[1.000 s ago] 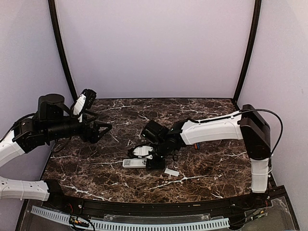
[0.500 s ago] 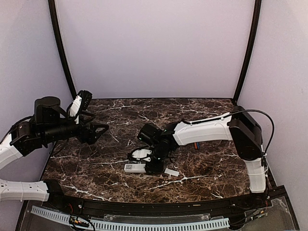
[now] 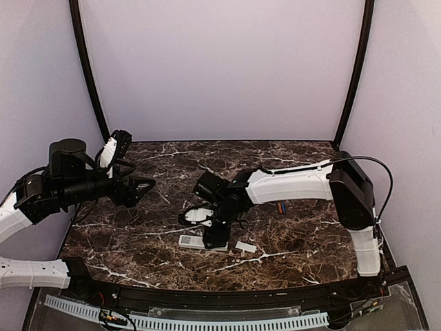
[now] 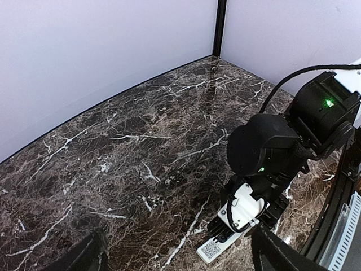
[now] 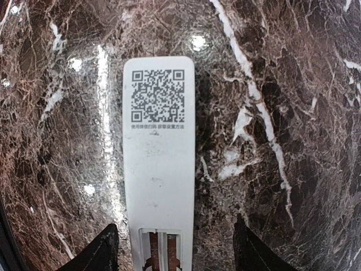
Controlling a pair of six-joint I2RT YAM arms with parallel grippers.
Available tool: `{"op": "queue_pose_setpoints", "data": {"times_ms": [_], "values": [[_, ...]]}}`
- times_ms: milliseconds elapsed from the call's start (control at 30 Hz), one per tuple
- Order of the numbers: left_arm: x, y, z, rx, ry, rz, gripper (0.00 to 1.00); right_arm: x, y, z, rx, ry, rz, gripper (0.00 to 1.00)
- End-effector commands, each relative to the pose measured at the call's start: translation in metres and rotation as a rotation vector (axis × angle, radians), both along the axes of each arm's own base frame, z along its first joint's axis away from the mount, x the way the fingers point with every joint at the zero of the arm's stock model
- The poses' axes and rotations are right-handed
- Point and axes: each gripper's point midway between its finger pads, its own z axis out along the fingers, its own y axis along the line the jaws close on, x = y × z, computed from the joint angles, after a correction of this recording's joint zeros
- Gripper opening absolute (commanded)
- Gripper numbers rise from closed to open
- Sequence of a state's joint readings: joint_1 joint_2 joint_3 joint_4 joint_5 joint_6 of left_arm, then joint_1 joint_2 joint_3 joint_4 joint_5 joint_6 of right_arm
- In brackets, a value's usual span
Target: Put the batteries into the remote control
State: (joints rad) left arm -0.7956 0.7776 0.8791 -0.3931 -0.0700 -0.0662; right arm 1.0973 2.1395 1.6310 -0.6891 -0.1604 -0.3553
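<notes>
On the dark marble table (image 3: 296, 165), the right gripper (image 5: 176, 248) hangs just over the remote control (image 5: 159, 169). Its fingers are apart, one on each side, not touching it. The left gripper (image 4: 175, 257) is well away, fingers wide apart, holding nothing. The remote lies back up, and its battery recess (image 5: 161, 248) looks bare. Two tiny coloured bits by the right arm are likely the batteries (image 3: 280, 206). I think it should lift straight up, pick one battery by its middle, and lay it flat in the recess.

White-shelled arms (image 3: 296, 185) with black joints, a black cable (image 4: 324, 68) trailing the right.
</notes>
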Motion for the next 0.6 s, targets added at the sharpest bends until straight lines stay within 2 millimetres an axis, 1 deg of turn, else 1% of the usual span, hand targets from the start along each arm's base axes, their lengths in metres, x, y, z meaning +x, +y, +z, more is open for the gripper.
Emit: {"op": "queue_pose_setpoints", "data": {"times_ms": [0, 133, 233, 267, 333, 367, 400, 433, 467, 533, 567], "values": [[-0.001, 0.004, -0.007, 0.021, 0.008, 0.007, 0.87, 0.001, 0.02, 0.046, 0.117, -0.04, 0.033, 0.67], [-0.001, 0.006, -0.007, 0.027, 0.003, 0.01, 0.87, 0.0, 0.028, 0.086, 0.222, -0.07, 0.052, 0.68], [-0.002, 0.007, -0.008, 0.036, 0.003, 0.005, 0.87, 0.0, 0.032, 0.121, 0.321, -0.086, 0.053, 0.68], [-0.003, 0.007, -0.007, 0.035, 0.002, 0.002, 0.87, 0.003, 0.032, 0.134, 0.359, -0.088, 0.036, 0.68], [-0.007, 0.007, -0.009, 0.041, 0.004, -0.014, 0.86, 0.014, 0.028, 0.163, 0.445, -0.082, -0.039, 0.68], [-0.01, 0.005, -0.011, 0.049, 0.007, -0.039, 0.86, 0.026, 0.023, 0.181, 0.498, -0.077, -0.105, 0.67], [-0.013, 0.004, -0.015, 0.056, 0.012, -0.055, 0.84, 0.037, 0.016, 0.194, 0.533, -0.061, -0.175, 0.67], [-0.016, 0.003, -0.02, 0.085, 0.011, -0.085, 0.83, 0.049, 0.007, 0.202, 0.558, -0.046, -0.252, 0.67], [-0.021, -0.001, -0.023, 0.1, 0.012, -0.131, 0.81, 0.062, -0.004, 0.207, 0.575, -0.032, -0.338, 0.66], [-0.028, -0.003, -0.034, 0.147, 0.042, -0.185, 0.79, 0.085, -0.031, 0.206, 0.569, -0.006, -0.511, 0.64], [-0.029, -0.004, -0.035, 0.161, 0.048, -0.195, 0.78, 0.094, -0.044, 0.206, 0.563, 0.001, -0.582, 0.63]]}}
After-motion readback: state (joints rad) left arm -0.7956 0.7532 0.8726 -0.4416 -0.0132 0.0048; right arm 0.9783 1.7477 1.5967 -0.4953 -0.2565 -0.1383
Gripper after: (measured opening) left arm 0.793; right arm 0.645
